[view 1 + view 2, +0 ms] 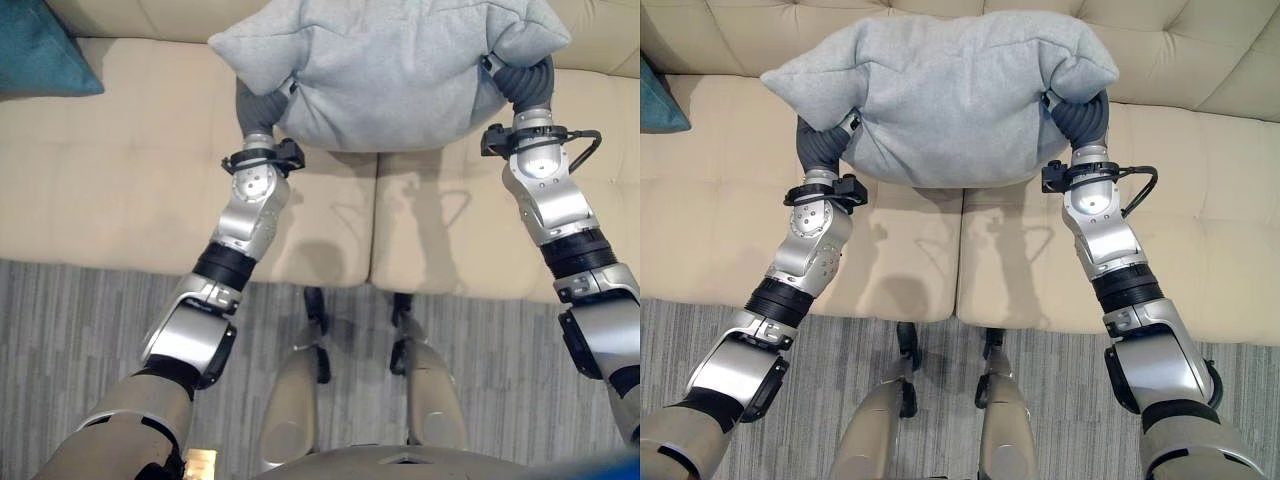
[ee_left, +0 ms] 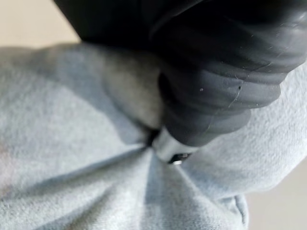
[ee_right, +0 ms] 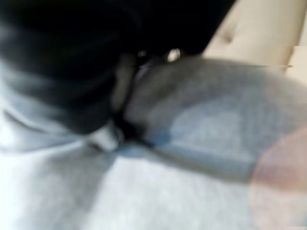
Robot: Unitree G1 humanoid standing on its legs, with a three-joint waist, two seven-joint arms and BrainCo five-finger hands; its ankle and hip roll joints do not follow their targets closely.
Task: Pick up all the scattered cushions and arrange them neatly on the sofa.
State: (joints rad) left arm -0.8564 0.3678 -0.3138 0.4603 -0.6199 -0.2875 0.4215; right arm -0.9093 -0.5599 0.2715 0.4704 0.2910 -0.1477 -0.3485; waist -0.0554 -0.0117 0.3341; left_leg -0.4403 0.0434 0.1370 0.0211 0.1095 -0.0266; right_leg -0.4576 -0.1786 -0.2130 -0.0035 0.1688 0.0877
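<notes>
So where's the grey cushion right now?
The grey cushion is held between the left hand and right hand, above the beige sofa seat's middle seam.

A large grey cushion (image 1: 390, 70) is held above the beige sofa (image 1: 120, 190), over the seam between two seat sections. The left hand (image 1: 262, 108) is at the cushion's left underside, the right hand (image 1: 528, 82) at its right corner; fingers on both are buried in fabric. A teal cushion (image 1: 40, 50) rests at the far left. Grey striped floor (image 1: 80, 310) lies nearest.
</notes>
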